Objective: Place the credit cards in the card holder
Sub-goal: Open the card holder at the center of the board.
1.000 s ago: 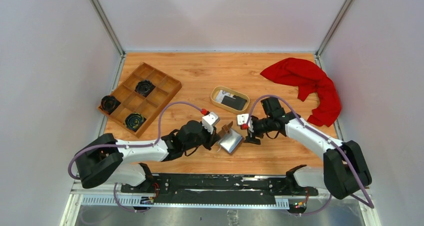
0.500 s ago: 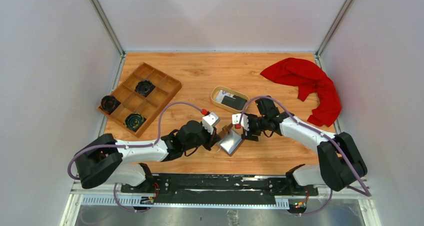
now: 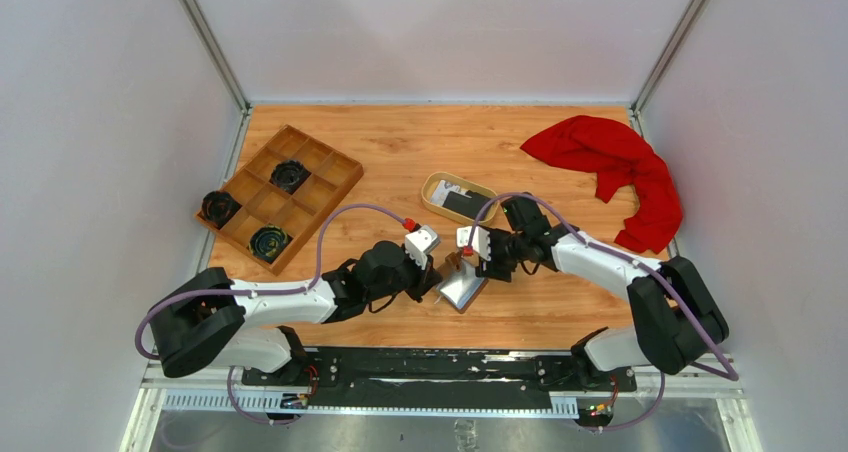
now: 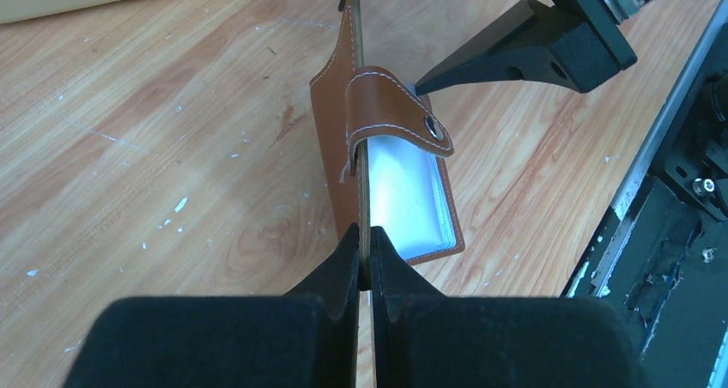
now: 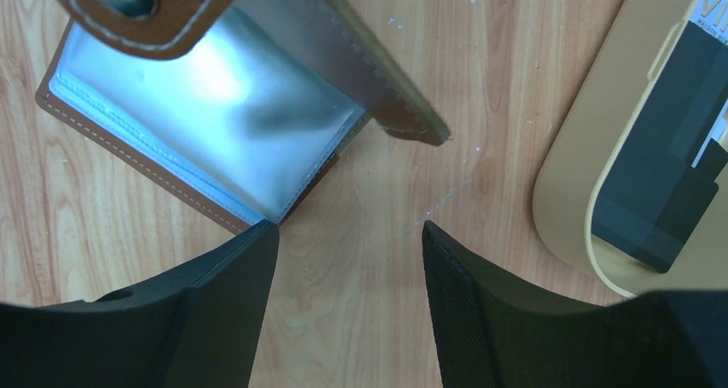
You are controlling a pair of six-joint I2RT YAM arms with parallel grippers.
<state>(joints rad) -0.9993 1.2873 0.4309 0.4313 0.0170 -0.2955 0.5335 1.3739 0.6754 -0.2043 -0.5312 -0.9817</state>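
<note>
Left wrist view: left gripper point(image 4: 367, 242) pinches the upright flap of the card holder point(image 4: 403, 190) near the table's point(image 3: 400, 142) near edge; right gripper point(image 5: 348, 229) gapes empty beside it. Whitish card point(image 5: 714, 2) in the dish point(image 5: 567, 190) reads "VI", rest cut off.

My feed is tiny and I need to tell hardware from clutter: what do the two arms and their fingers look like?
The left arm and right arm match: white link shells, black joints and bases, a purple cable looped along each, and a red connector beside a white wrist block. The left gripper and right gripper have matte black, wedge-shaped fingers.
</note>
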